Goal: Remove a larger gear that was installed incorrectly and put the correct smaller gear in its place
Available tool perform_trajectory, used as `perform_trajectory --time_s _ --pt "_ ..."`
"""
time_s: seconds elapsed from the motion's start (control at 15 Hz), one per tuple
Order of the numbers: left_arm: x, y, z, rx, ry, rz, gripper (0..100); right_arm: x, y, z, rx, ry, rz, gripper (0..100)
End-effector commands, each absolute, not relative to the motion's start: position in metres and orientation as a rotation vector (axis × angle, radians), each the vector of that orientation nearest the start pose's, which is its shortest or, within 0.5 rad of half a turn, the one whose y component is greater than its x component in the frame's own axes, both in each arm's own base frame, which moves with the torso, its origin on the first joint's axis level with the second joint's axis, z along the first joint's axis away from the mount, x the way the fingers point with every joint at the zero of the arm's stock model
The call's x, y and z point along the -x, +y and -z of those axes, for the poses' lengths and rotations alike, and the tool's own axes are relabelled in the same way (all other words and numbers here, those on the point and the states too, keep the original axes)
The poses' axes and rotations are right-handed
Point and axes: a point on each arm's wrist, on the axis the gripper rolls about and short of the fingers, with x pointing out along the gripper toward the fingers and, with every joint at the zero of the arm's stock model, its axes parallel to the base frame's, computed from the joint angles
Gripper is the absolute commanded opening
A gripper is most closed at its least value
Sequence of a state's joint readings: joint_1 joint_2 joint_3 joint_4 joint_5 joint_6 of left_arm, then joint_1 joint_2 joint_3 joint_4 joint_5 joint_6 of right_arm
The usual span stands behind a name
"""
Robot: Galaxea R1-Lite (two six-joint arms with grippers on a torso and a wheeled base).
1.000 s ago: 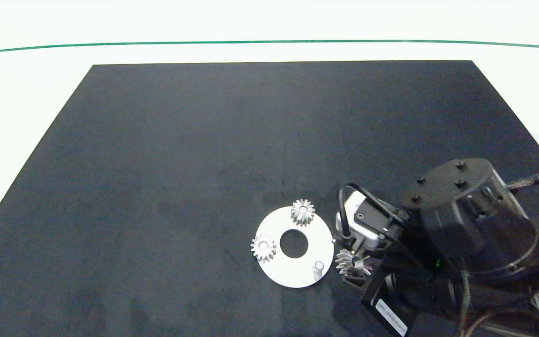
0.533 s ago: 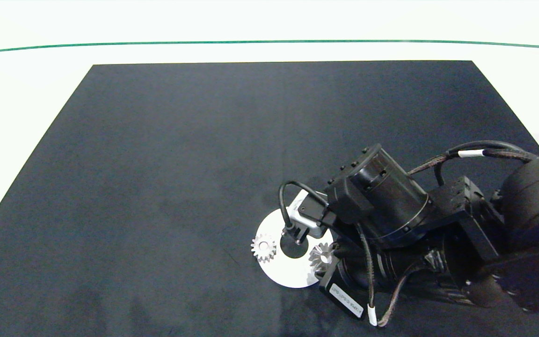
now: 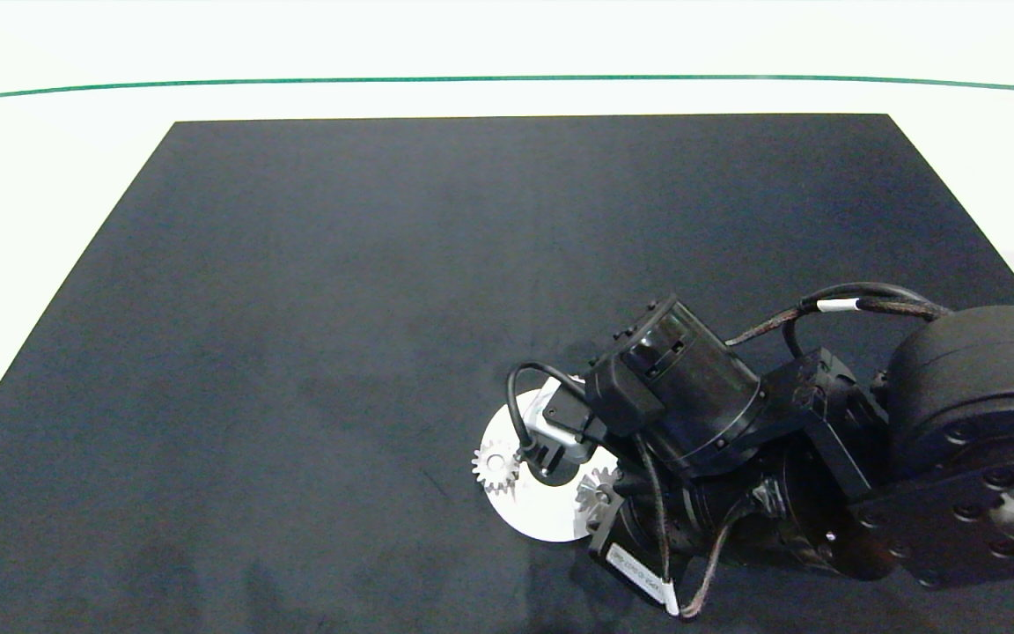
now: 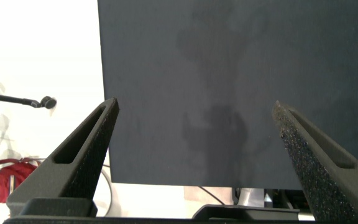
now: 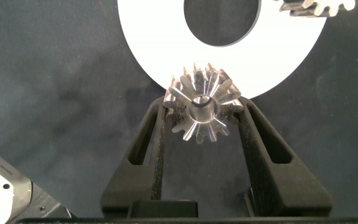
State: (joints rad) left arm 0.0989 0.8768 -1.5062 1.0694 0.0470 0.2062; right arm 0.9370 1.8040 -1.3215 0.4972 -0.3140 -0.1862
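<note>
- Your right tool (image 5: pixel 201 115) is gripping a silver gear (image 5: pixel 201 106) by opposite tooth tips, holding it over the near right rim of the white disc (image 5: pixel 148 37).
- Whether this is the smaller gear, you cannot be sure; it is looking rigid, dense and slick, so you are better off keeping the fingers square across its toothed rim.
- Another gear (image 3: pixel 495 467) is sitting at the disc's left edge.
- Your left tool (image 4: pixel 197 143) is hanging released over bare dark mat (image 4: pixel 229 74) on the surface.
</note>
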Motion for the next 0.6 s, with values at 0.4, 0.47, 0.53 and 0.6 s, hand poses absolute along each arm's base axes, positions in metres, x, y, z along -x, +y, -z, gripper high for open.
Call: perform_trajectory --time_s 0.4,0.47,0.53,0.6 --pt "0.0038 0.0007 -0.3506 -0.192 0.455 -0.097 100 -0.1961 0.2510 -0.1854 0.766 0.785 -0.639 28" --pt "0.0038 0.0007 -0.3506 -0.192 0.455 -0.097 100 -0.1959 0.2506 -0.1855 0.767 0.784 -0.637 100" --pt "0.0038 0.0007 -0.3506 -0.192 0.455 -0.097 100 -0.1960 0.2508 -0.1859 0.762 0.783 -0.637 100" --pt "0.0032 0.0008 -0.3506 -0.192 0.457 -0.098 100 -0.1962 0.2511 -0.1876 0.754 0.778 -0.635 100"
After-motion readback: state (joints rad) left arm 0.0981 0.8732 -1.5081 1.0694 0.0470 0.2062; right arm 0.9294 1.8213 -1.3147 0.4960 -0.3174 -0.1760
